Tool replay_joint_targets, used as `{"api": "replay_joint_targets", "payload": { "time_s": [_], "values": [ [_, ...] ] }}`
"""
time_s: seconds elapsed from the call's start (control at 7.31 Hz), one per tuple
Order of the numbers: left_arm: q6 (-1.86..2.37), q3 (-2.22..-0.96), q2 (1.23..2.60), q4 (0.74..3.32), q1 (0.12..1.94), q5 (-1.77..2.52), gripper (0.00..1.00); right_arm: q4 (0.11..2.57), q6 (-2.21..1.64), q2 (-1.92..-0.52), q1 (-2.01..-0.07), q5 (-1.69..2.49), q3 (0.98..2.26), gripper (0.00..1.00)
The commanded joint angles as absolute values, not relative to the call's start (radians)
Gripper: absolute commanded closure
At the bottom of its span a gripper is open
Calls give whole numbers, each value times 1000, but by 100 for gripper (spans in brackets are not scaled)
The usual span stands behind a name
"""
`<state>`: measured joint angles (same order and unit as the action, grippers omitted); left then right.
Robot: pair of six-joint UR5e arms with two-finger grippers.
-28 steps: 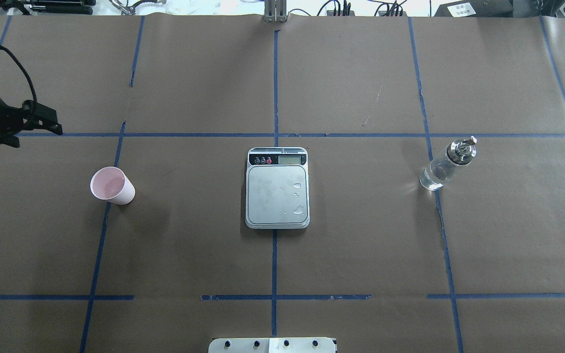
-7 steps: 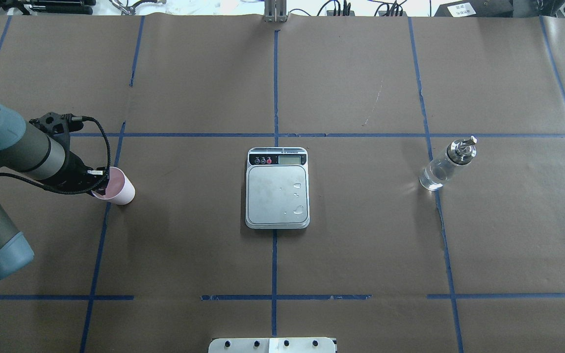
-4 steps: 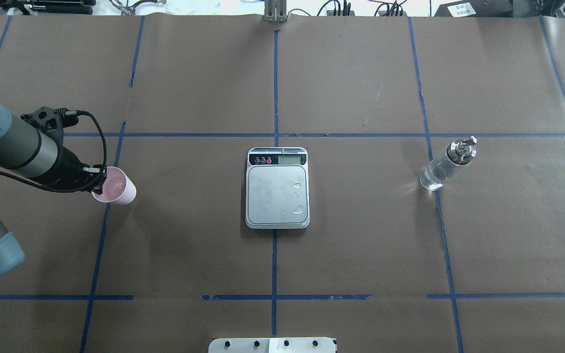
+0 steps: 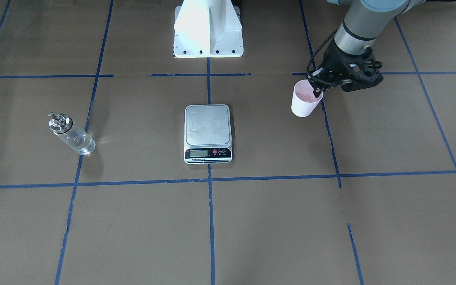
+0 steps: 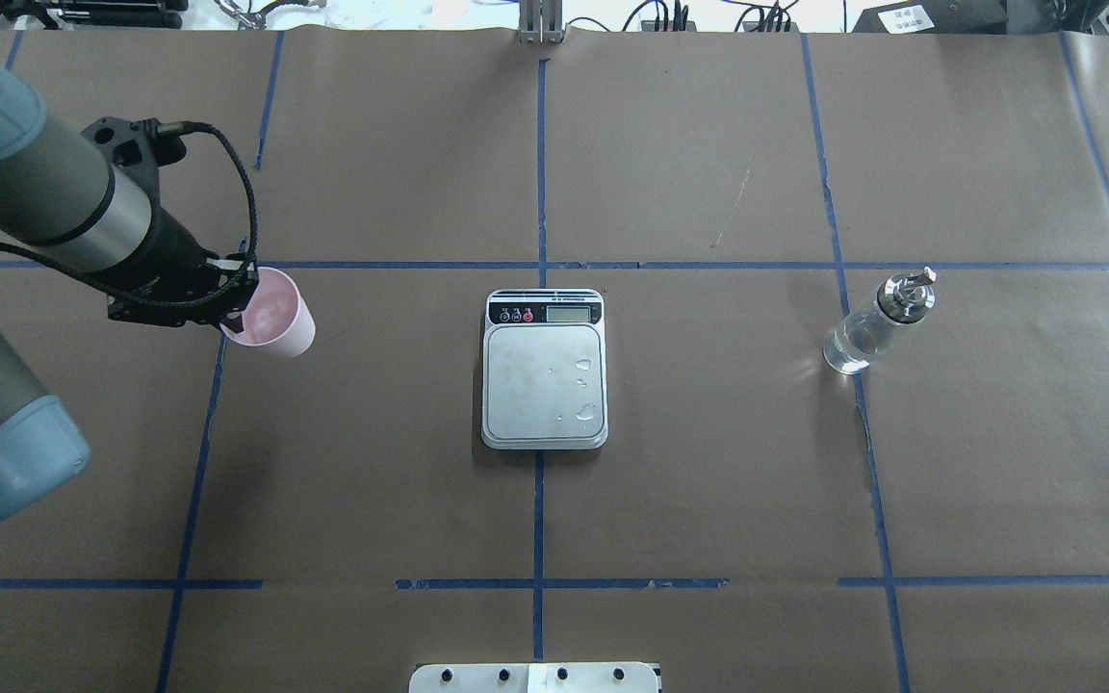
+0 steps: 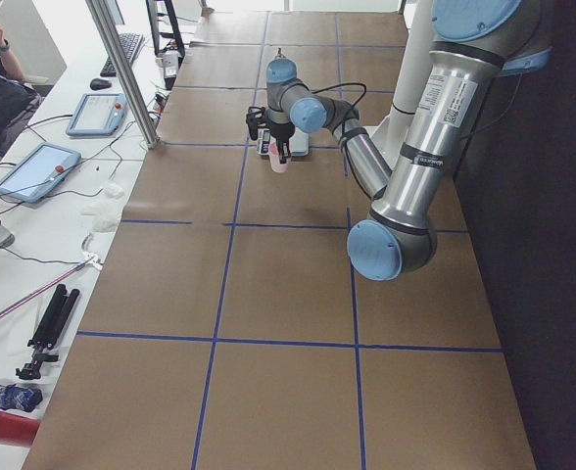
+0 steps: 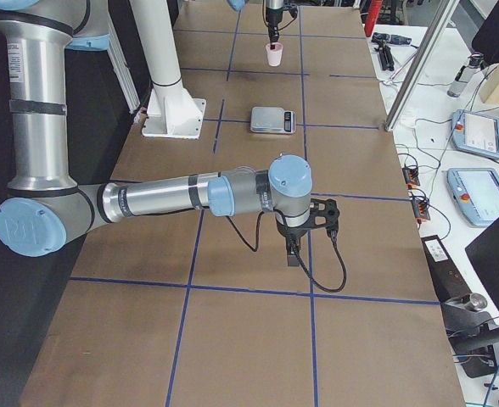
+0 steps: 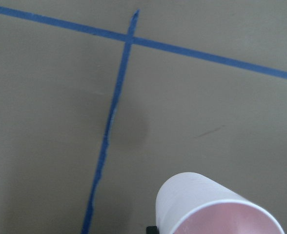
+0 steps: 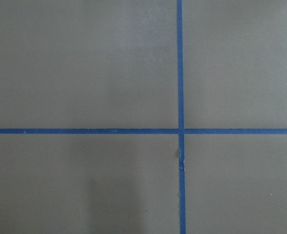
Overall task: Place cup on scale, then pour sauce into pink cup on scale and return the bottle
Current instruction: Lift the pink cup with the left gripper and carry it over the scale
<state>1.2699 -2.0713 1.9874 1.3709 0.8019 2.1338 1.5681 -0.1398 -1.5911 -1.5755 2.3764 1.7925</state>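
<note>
Cup (image 5: 275,322) hangs upright, mouth up, pinched by left fingers (image 4: 316,94).

Light is even and diffuse from above, no hard edges anywhere. The brown counter (image 5: 709,481) reads matte, mid-bright, no hotspots. The far strip beyond it in the overhead view is blown out white. The white base (image 4: 208,31) clips in the front view. The bottle (image 4: 71,136) throws a soft shadow plus a small bright caustic beside it. The scale (image 5: 540,380) plate gives dull sheen, droplets glint. Left wrist view: cup (image 8: 207,204) close to lens and slightly soft, with a blurry shadow blob on the paper. Right wrist view is dimmer and flat, with a faint shadow lower left. Side views are sharp, with black areas on the robot side.
</note>
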Motion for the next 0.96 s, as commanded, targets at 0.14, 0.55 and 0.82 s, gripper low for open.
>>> {"api": "replay_joint_targets", "payload": {
  "time_s": [0.14, 0.55, 0.82],
  "values": [
    [1530, -1947, 2218, 1351, 703, 2177, 100, 1571, -162, -1554, -1475, 2375, 1812, 0],
    [1748, -1784, 2292, 1516, 582, 2064, 100, 1563, -279, -1552, -1463, 2376, 1836, 0],
    [1755, -1676, 2362, 1539, 566, 2059, 100, 1566, -281, -1552, -1462, 2373, 1862, 0]
  ]
}}
